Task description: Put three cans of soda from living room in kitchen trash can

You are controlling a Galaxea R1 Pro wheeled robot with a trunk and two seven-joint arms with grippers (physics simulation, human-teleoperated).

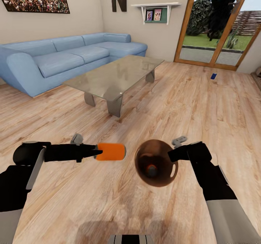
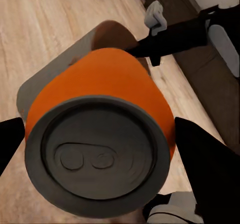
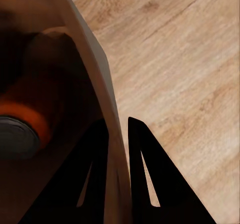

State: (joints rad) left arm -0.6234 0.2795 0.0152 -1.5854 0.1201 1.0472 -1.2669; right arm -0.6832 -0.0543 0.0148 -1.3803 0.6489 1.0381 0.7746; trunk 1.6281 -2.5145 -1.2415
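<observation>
1. The left tool (image 1: 97, 152) was clamped on the orange soda can (image 1: 110, 151), held sideways just beside the trash can (image 1: 156, 163).
2. The right tool (image 3: 118, 134) pinched the trash can's wall; another orange can (image 3: 22, 119) lay inside.

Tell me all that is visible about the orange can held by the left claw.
The orange can is a small smooth cylinder, metal by its look, with a grey top that has a pull tab. It lies on its side in the air above the wood floor, gripped by the left claw at its tab end. Its other end points at the bin held by the right claw, close to it but apart.
</observation>
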